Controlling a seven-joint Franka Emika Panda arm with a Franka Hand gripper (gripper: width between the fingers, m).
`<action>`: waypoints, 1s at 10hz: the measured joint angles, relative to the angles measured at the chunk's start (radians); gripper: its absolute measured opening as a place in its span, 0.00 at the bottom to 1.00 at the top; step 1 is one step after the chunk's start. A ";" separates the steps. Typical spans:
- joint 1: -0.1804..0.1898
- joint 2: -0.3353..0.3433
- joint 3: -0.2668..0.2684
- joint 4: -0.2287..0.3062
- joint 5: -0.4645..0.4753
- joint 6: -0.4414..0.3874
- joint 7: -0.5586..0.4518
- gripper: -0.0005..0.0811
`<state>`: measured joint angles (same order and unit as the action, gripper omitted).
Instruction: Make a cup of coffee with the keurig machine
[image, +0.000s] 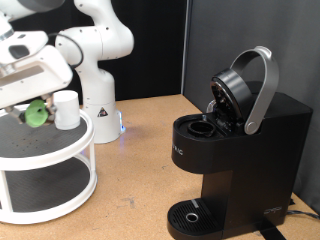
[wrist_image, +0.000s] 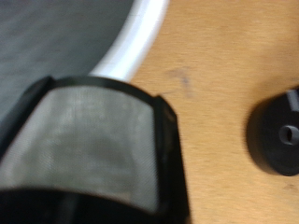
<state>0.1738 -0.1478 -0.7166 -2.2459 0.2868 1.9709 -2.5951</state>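
My gripper (image: 34, 104) hangs over the white round shelf (image: 60, 150) at the exterior view's left. It is shut on a small green-topped pod (image: 37, 113), held tilted just above the top tier. The small white cup (image: 66, 109) stands upright on that tier, right beside the pod. The black keurig machine (image: 240, 150) stands at the exterior view's right, its lid (image: 238, 90) and silver handle raised and the pod chamber (image: 201, 128) open. In the wrist view the pod's grey mesh side fills the foreground.
The arm's white base (image: 95, 95) stands behind the shelf. Bare wooden table (image: 140, 170) lies between shelf and machine. The wrist view shows the shelf's white rim (wrist_image: 135, 42) and the machine's round black drip base (wrist_image: 280, 135). A dark curtain is behind.
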 joint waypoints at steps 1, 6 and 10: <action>0.006 0.000 0.012 0.017 0.023 -0.019 0.026 0.59; 0.013 0.005 0.037 0.045 0.034 -0.108 0.174 0.59; 0.014 0.008 0.062 0.069 0.158 -0.209 0.499 0.59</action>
<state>0.1874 -0.1396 -0.6546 -2.1772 0.4444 1.7618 -2.0961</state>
